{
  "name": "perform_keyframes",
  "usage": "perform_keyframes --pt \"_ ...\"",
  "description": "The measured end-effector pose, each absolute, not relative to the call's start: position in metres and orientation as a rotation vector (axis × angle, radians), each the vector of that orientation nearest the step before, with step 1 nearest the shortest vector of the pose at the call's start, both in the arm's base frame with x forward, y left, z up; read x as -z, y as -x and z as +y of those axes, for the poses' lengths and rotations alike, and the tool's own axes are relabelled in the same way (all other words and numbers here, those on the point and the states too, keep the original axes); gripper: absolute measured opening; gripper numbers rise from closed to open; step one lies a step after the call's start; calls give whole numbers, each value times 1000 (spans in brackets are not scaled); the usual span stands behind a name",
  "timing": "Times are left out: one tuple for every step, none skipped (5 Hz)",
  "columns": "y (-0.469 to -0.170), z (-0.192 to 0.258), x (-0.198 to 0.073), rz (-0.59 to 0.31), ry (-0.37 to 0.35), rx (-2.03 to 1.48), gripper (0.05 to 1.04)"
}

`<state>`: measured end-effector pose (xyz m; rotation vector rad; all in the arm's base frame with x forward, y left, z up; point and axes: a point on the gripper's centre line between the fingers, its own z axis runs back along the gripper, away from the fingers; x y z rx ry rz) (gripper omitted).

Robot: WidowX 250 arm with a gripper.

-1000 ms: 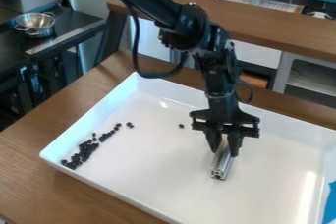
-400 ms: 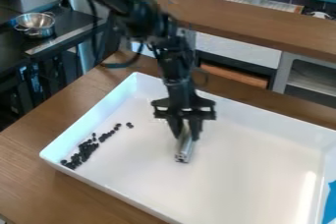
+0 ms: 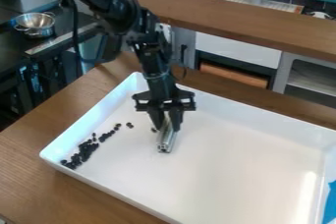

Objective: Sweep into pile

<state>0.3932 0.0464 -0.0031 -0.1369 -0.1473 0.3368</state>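
Note:
The black gripper hangs over the left half of the white tray, shut on a silver metal bar that points down toward the tray floor. Small black pieces lie in an elongated cluster along the tray's left wall. One loose piece sits at the upper right end of that cluster, and another piece lies just left of the bar. Whether the bar touches that piece or the tray floor, I cannot tell.
The tray stands on a brown wooden table, with raised walls on its sides. A blue object is at the tray's right edge. Behind are a wooden counter and a metal bowl on a dark surface at the far left.
The gripper has moved left across the tray with the bar still held. The lone black piece formerly in mid-tray now lies farther left, beside the bar. The main cluster has not moved.

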Motion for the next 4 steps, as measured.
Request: perform_keyframes --pt "-390 63 5 -167 116 -362 367" --pt "-383 80 4 -184 100 -376 367" --pt "-365 107 4 -189 69 -455 367" --pt "-348 118 4 -182 61 -492 367"
